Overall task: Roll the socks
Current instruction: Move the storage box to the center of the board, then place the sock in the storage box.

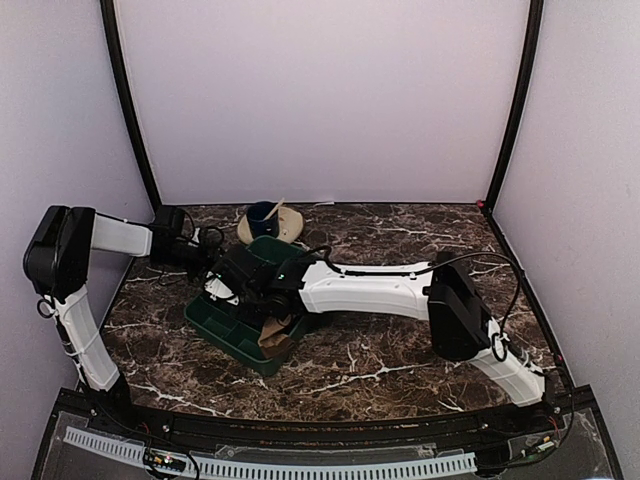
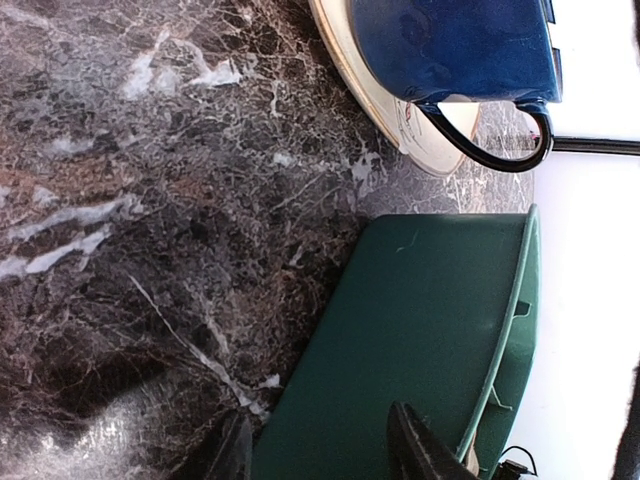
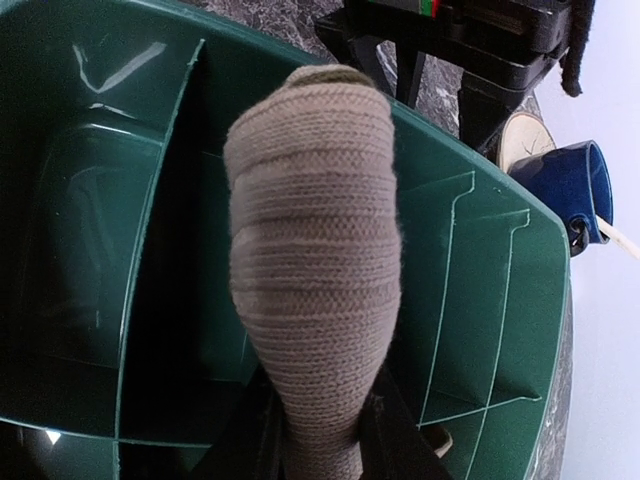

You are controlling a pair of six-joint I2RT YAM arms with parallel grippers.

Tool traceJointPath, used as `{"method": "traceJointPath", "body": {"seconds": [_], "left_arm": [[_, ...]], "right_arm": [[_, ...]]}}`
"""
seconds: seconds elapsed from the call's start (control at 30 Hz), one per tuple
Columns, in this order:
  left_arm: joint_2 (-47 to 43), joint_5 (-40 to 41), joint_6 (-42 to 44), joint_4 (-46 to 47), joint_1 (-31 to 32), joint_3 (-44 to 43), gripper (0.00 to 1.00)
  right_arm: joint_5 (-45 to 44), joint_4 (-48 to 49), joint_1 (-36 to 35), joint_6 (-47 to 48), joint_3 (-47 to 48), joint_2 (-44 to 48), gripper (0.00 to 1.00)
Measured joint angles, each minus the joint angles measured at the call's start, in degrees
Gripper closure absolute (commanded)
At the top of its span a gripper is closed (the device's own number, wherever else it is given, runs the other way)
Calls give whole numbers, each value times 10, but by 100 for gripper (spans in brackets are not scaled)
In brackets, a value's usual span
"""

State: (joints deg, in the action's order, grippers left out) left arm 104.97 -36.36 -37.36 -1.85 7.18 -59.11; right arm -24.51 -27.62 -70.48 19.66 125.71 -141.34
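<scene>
Right hand, top view: low over green tray; tan sock at its tip; grip hidden here.
Left hand, left wrist view: fingers spread, empty, beside tray's outer wall; cup and saucer beyond.
Right hand, right wrist view: pinching rolled sock's lower end, roll above tray compartments.
Progress: one sock looks rolled, not yet released; second sock partly visible in tray, state unknown.
</scene>
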Motion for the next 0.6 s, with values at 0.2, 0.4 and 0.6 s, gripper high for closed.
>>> {"method": "traceJointPath", "body": {"seconds": [0.2,0.4,0.6], "left_arm": [[0,1,-4,0,2,0,52],[-1,2,-4,1,2,2,51],[-18,3,-4,1,5,19,51]], "right_arm": [[0,-19,-4,-1,31,-20,100],[10,-45,-4,-10,62,-32,100],[39,-72,-4,-34,80,-41,100]]}}
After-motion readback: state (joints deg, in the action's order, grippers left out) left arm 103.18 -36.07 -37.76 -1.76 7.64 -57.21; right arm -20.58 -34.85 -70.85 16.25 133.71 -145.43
